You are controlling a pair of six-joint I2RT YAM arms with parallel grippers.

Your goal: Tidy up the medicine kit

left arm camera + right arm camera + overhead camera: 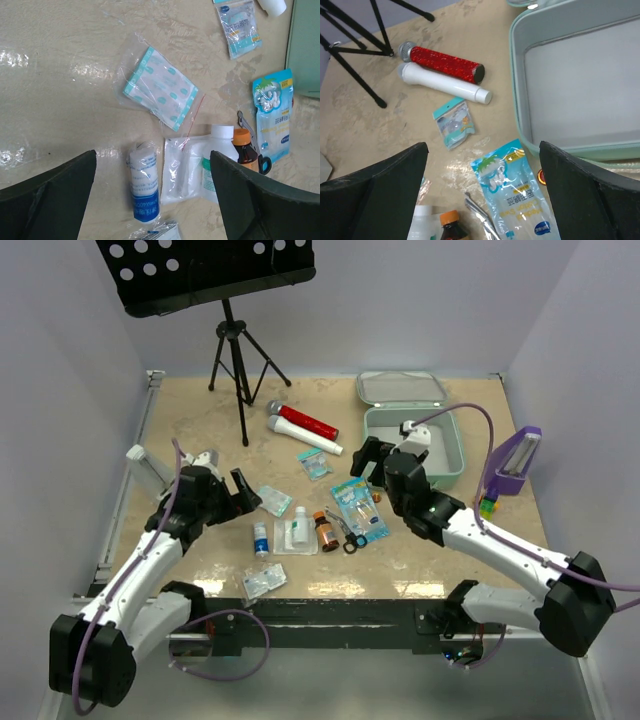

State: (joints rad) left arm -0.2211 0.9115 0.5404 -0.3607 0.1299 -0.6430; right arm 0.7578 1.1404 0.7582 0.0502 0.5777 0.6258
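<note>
The medicine kit (456,445) is a mint-green box standing open at the right, its lid (400,390) lying behind it. In the right wrist view its inside (580,85) holds nothing. Supplies lie scattered mid-table: a blue cotton-swab pouch (360,508), a brown bottle (325,531), scissors (347,535), a bagged white bottle (296,534), a gauze roll (261,538) and a plaster bag (274,501). My left gripper (152,160) hovers open above the gauze roll (144,187). Open too, my right gripper (482,150) hangs over the pouch (515,192), left of the box.
A red tube (308,422) and a white tube (305,435) lie behind the supplies, with a small packet (314,463) near them. A black music stand's tripod (238,360) stands at the back left. A purple stand (512,462) sits at the right edge.
</note>
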